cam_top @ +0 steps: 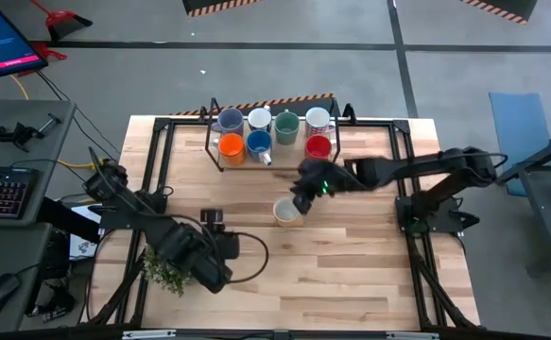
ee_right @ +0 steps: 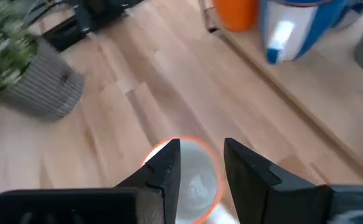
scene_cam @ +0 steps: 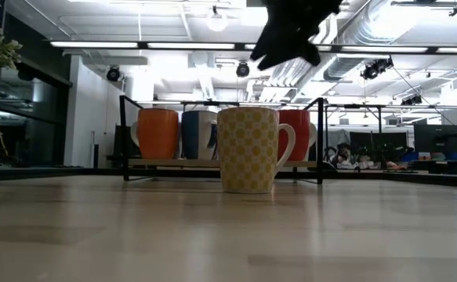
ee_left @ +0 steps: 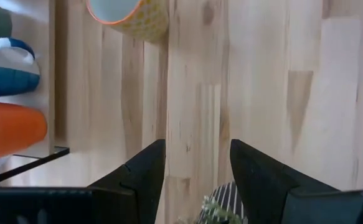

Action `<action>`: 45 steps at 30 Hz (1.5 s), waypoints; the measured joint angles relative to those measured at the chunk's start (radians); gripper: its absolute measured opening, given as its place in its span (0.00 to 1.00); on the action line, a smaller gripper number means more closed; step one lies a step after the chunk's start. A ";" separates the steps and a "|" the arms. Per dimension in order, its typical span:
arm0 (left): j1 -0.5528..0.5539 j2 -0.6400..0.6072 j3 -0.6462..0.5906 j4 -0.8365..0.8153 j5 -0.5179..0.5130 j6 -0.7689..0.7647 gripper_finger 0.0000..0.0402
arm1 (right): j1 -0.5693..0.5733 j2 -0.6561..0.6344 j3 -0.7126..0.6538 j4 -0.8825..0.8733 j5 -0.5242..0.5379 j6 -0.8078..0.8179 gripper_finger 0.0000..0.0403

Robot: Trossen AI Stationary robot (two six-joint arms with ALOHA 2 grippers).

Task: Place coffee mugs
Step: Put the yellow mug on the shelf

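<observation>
One patterned mug [cam_top: 287, 212] upright on counter [cam_top: 351, 264], near rack [cam_top: 273, 162]. Right fingers [ee_right: 197, 163] apart above mug. Left fingers [ee_left: 193, 163] apart, near plant [cam_top: 166, 271].

patterned mug [scene_cam: 248, 149]: upright, alone on table | seven mugs [cam_top: 273, 133]: upright on rack behind it

Right arm: stretched across the table toward centre, right gripper [cam_top: 301, 196] pointing down, fingers [ee_right: 162, 171] parted. Left arm: folded low at near-left corner, left gripper [ee_left: 197, 165] fingers parted, empty.
</observation>
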State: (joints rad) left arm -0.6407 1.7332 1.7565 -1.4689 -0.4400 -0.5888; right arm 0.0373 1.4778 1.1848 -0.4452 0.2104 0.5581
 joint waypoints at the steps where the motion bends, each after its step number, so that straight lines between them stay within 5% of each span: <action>1: 0.003 -0.014 -0.017 0.022 -0.001 -0.006 0.42 | -0.027 0.009 0.013 -0.005 -0.034 0.000 0.26; 9: 0.012 -0.053 -0.071 0.067 -0.034 -0.028 0.42 | -0.154 0.193 0.247 -0.255 -0.264 -0.019 0.26; 14: 0.013 -0.054 -0.097 0.064 -0.037 -0.030 0.42 | -0.138 0.345 0.428 -0.503 -0.229 -0.110 0.26; 19: 0.013 -0.053 -0.118 0.061 -0.037 -0.039 0.42 | -0.099 0.428 0.525 -0.537 -0.207 -0.207 0.26; 45: -0.005 -0.053 -0.168 0.066 -0.026 -0.115 0.42 | -0.045 0.490 0.535 -0.587 -0.158 -0.410 0.26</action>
State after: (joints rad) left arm -0.6453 1.6802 1.5883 -1.4033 -0.4660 -0.7037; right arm -0.0075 1.9676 1.7199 -1.0322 0.0525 0.1477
